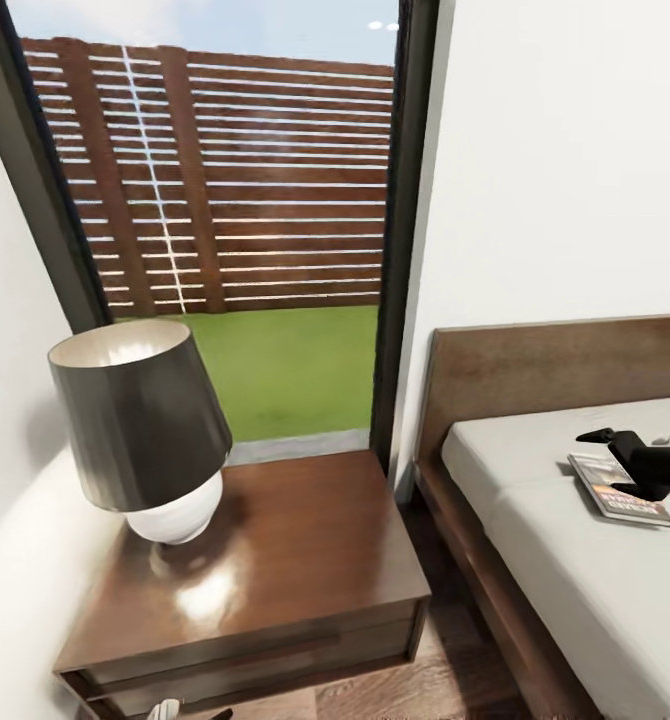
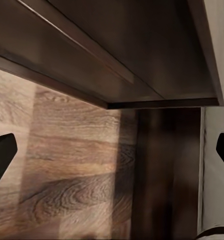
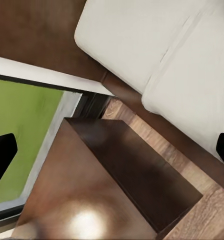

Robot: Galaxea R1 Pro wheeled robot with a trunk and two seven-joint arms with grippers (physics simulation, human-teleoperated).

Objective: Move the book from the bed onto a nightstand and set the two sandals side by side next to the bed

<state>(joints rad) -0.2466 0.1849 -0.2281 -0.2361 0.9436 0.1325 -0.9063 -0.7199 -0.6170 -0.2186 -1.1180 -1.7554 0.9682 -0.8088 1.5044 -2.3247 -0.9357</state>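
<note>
Right tool [image 1: 620, 462], fingers spread, hovers in front of the book [image 1: 620, 489] on the bed [image 1: 575, 560]; lamp [image 1: 140, 425] occupies the nightstand [image 1: 275, 560] beyond.

Most of what I can see of my own rig is black. In the head view my right gripper [image 1: 615, 462] is a matte black, angular piece — two slim tapered fingers jut from a chunkier block behind them, no markings or cables that I can make out. At the bottom edge a sliver of white casing [image 1: 165, 710] sits beside a dark tip. Each wrist view shows two blunt black fingertips [image 2: 0, 157] [image 3: 1, 155] at the frame's sides — plain and smooth.
</note>
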